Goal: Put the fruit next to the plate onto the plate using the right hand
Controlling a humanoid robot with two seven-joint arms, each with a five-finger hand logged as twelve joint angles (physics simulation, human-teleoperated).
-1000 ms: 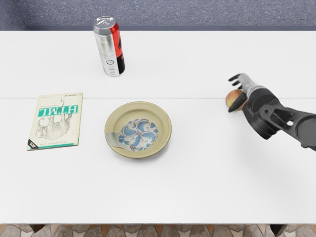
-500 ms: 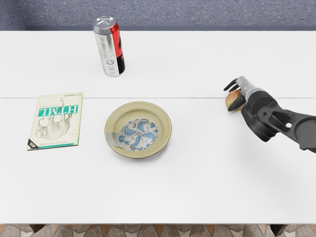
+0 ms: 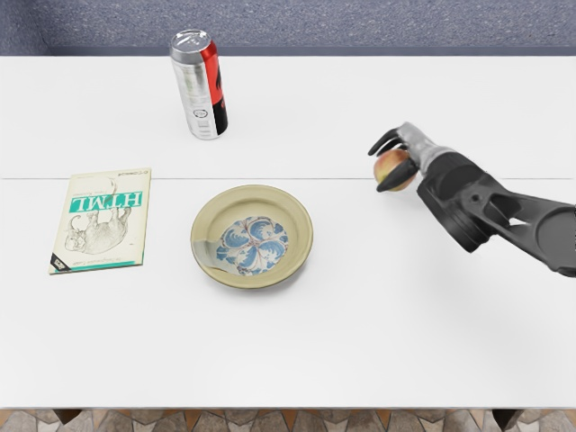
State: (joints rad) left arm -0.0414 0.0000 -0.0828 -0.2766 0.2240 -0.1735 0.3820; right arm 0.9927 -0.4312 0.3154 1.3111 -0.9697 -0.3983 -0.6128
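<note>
A small peach-coloured fruit (image 3: 391, 166) sits in my right hand (image 3: 394, 164), whose dark fingers curl around it above the white table. The arm comes in from the right edge. The hand and fruit are to the right of the plate (image 3: 206, 220), a tan dish with a blue and white pattern in its middle, and slightly farther back than it. A gap of bare table separates them. The left arm does not show.
A silver and red can (image 3: 199, 85) stands upright behind the plate at the back left. A green and white book (image 3: 101, 219) lies flat left of the plate. The table's front edge runs along the bottom of the view.
My right hand has closed on the fruit and carried it left toward the plate, away from where it lay at the right.
</note>
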